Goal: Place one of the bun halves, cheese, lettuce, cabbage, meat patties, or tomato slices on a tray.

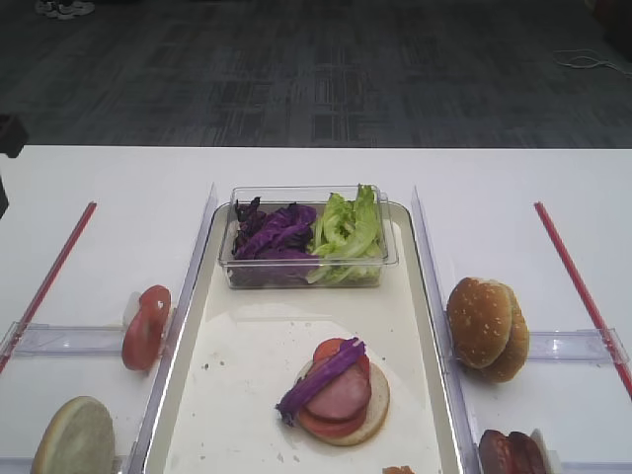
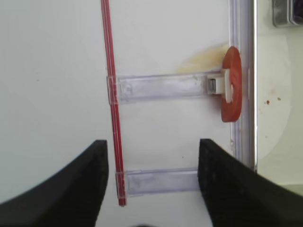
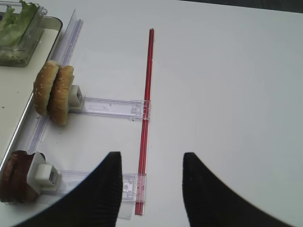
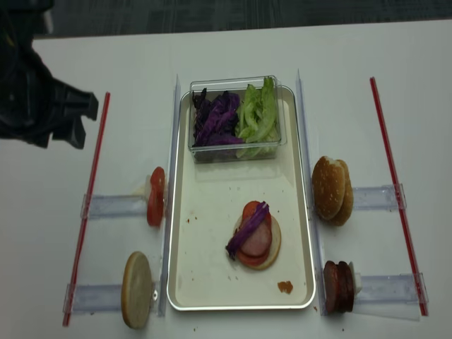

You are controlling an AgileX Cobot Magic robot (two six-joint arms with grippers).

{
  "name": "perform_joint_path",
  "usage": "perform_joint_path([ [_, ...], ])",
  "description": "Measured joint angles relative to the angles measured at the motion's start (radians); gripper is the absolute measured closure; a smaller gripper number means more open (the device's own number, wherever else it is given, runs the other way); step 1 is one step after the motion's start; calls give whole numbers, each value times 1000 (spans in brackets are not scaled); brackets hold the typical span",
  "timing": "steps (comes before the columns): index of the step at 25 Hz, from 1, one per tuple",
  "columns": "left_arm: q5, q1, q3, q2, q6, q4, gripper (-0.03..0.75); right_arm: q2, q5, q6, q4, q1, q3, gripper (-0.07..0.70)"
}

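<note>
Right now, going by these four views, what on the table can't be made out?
- Patties: cut by the bottom edge in the second high view; their count is unclear.
- Left-hand bun half: cut by the same edge.
- Right gripper: absent from both high views; only the open fingertips show in its wrist view.
- Layers under the cabbage: the strip and the patty hide part of the stack on the tray.
- Tub: cropped in the right wrist view.
</note>
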Motion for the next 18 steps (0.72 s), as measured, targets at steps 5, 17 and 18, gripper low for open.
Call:
perform_joint_path([
  [5,0,0,97,-131,-6,0,317,0,0,0,0,0,0,303],
  [17,10,0,251,-443,-26,0,317,0,0,-5,0,0,0,303],
  [18,12,0,260,-471,-26,0,317,0,0,-5,0,0,0,303],
])
